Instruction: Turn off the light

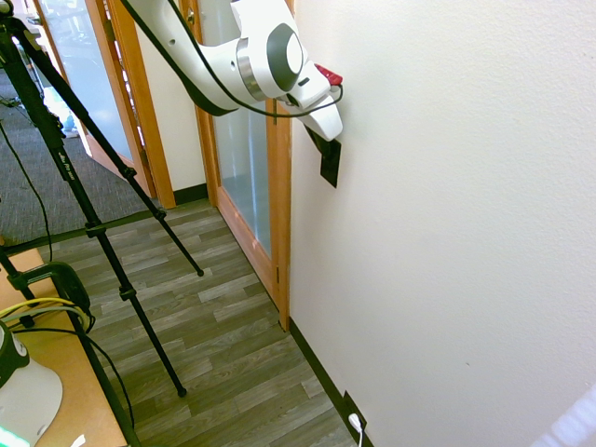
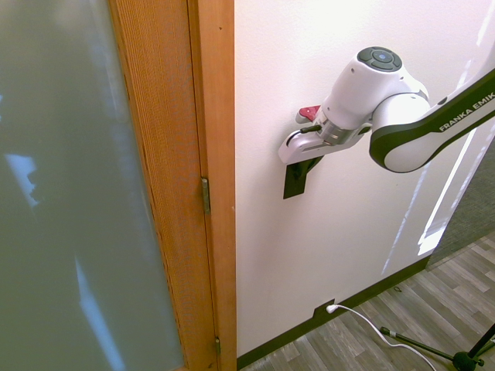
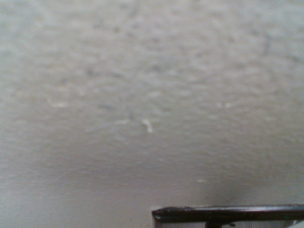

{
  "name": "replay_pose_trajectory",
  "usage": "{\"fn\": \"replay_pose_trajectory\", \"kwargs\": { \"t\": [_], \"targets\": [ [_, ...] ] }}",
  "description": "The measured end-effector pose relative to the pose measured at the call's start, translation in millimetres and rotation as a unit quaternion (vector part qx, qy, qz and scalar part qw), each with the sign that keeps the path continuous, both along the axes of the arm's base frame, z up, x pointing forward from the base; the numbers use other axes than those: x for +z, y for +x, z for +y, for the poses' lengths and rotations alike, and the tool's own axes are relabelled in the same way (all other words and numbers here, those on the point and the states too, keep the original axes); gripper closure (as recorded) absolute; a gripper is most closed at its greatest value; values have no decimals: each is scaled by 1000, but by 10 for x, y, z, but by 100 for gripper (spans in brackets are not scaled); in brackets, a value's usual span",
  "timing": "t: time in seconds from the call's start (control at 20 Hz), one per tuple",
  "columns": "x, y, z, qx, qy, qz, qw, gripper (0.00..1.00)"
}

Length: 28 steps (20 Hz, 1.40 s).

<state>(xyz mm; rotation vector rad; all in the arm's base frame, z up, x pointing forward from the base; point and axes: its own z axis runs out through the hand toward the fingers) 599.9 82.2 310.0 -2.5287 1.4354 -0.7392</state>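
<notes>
i have the gripper (image 2: 308,164) pressed at the top of the black switch (image 2: 294,184) beside the door frame (image 2: 213,154), finger state unclear, flip unconfirmed.

1. The wall (image 2: 340,232) below and right of the switch plate (image 2: 295,180) is bare.
2. The wooden door frame (image 2: 213,154) stands near its left.
3. The gripper (image 2: 305,162) covers the plate's top.
</notes>
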Motion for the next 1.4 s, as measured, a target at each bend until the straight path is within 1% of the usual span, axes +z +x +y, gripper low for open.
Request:
{"fn": "replay_pose_trajectory", "kwargs": {
  "t": [0.25,0.45,0.6,0.7,0.85,1.0,1.25,1.4],
  "targets": [
    [-26,11,10,-1,3,2,1000,100],
    [-172,14,-36,-6,6,12,1000,100],
    [-161,15,-33,-5,8,8,1000,100],
    [-129,-17,-26,-6,10,0,1000,100],
    [35,-204,2,-15,8,-16,1000,100],
    [188,-496,-4,-28,9,-25,999,100],
    [134,-950,-83,-38,21,-10,999,100],
    [73,-1078,-102,-36,28,-5,999,100]
  ]
}}
